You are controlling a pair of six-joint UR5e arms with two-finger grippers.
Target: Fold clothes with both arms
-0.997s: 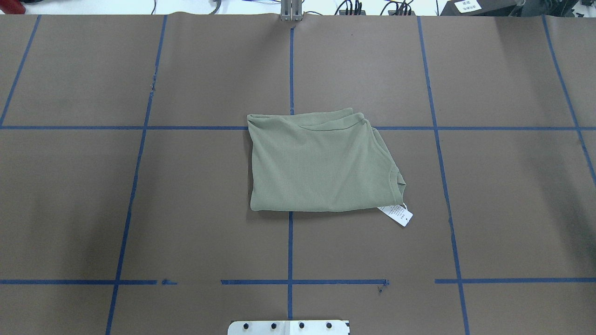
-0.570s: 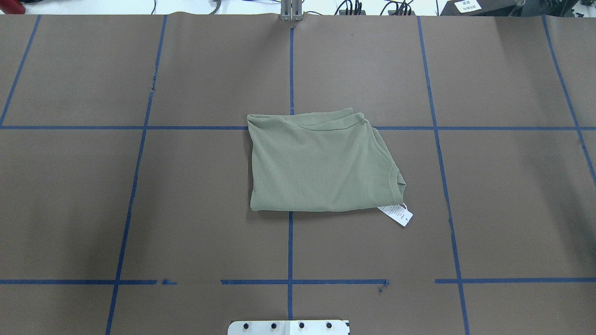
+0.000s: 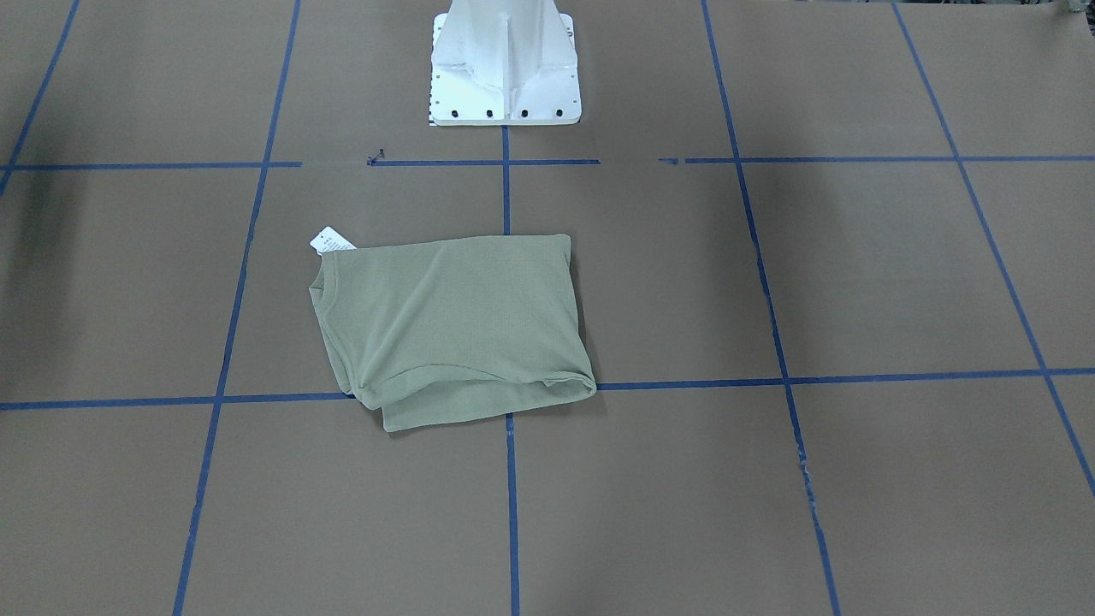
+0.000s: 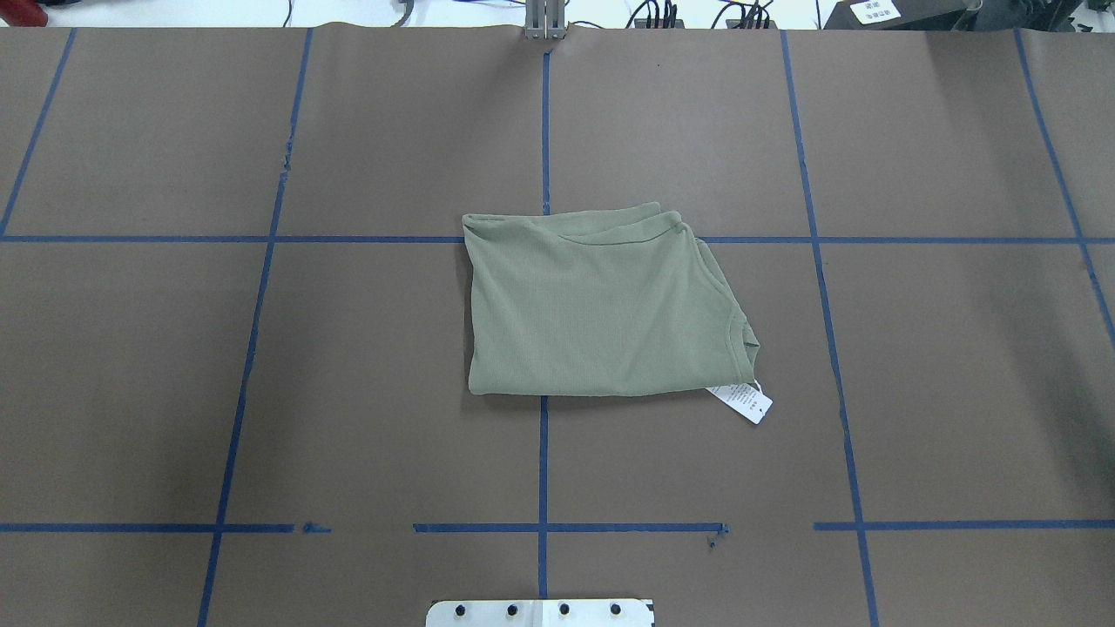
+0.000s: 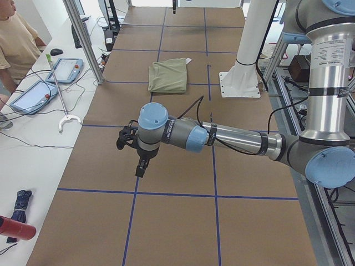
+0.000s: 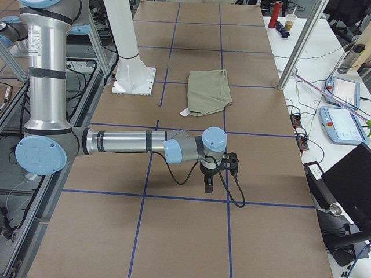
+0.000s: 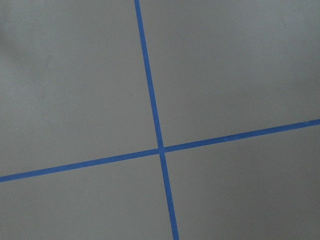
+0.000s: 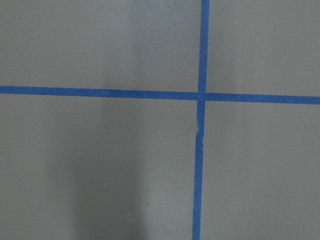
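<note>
Shirt (image 4: 601,305) is judged fully folded at tabletop centre — no further grasp seems called for; left gripper (image 5: 142,166), right gripper (image 6: 208,182): aperture cannot be told.

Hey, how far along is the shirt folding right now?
Done: the shirt lies folded in a compact rectangle, hang tag poking out. In hand: nothing visible; the left end effector and right end effector hang over the table, away from it. Left: perhaps squaring the uneven far edge.
</note>
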